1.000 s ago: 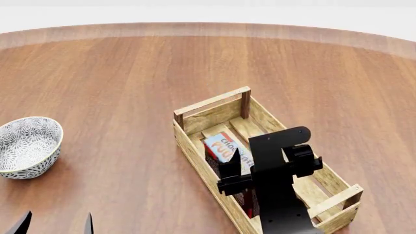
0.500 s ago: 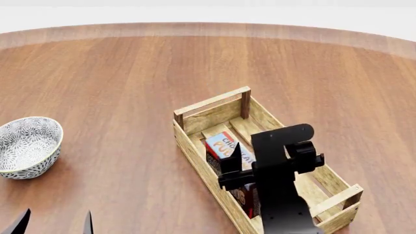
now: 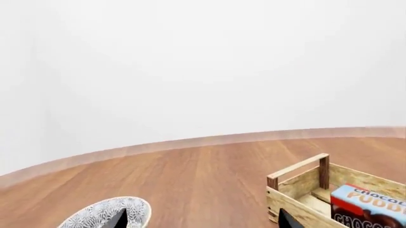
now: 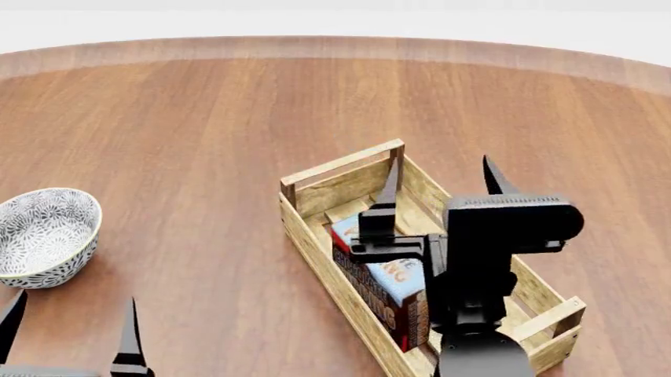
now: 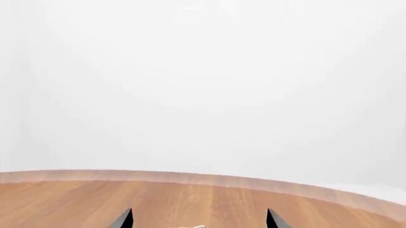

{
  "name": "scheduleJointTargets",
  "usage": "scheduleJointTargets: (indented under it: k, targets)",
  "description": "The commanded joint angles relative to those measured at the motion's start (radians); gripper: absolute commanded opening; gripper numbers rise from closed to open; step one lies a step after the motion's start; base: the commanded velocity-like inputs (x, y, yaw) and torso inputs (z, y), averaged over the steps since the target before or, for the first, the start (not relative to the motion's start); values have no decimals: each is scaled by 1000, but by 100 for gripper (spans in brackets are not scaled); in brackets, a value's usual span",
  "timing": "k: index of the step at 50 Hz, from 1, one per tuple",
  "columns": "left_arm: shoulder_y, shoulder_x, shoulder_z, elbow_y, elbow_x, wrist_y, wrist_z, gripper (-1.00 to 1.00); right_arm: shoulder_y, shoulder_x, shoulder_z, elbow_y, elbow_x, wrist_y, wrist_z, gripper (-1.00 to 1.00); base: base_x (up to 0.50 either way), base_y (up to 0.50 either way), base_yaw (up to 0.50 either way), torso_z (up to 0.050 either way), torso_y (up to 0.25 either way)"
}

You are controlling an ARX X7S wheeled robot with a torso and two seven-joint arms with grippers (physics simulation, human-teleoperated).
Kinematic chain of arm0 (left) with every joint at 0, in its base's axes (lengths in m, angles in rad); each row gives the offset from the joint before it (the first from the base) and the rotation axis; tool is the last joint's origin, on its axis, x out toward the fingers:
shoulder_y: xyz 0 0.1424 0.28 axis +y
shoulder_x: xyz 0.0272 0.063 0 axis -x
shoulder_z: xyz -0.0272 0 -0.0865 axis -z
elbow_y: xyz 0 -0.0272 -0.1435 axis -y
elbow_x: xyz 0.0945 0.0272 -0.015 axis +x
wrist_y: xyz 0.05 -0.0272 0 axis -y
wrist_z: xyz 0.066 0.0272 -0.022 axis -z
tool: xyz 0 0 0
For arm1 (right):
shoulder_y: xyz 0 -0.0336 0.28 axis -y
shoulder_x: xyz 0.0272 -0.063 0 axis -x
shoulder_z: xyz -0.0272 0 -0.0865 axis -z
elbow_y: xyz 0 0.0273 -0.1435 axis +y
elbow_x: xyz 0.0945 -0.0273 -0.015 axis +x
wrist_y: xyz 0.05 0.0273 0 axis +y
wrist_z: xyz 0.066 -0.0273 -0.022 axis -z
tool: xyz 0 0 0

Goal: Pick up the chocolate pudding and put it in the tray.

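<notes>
The chocolate pudding lies inside the tray, tilted against its left long wall, light-blue top up. My right gripper is open and empty, raised above the tray's middle with its fingers pointing away over the far end. In the right wrist view the right gripper shows only two spread tips over bare table. My left gripper is open and empty at the near left, beside the bowl. The left wrist view shows the left gripper, the tray and the pudding.
A grey-white patterned bowl stands at the table's left, and it also shows in the left wrist view. The round wooden table extends to a curved far edge with a white wall behind.
My right gripper has lifted out of the tray and swung its fingers up and away, leaving the pudding in the tray. My left gripper has risen slightly into view.
</notes>
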State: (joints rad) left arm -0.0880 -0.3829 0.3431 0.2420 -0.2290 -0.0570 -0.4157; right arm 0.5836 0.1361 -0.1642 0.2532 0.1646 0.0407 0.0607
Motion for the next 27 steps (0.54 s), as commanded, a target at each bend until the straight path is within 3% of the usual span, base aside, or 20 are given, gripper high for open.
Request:
scheduleJointTargets:
  k: [1, 12, 27]
  targets:
    - [12, -19, 1, 86, 7, -40, -22, 100, -155, 34, 25, -369, 44, 66, 44, 100, 0, 0, 0, 0, 0]
    - [26, -31, -1, 123, 8, -46, -30, 100, -223, 50, 20, -513, 62, 92, 65, 100, 0, 0, 0, 0, 0]
    - [24, -43, -1, 163, 9, -71, -39, 100, -249, 58, 22, -524, 76, 78, 76, 100, 0, 0, 0, 0, 0]
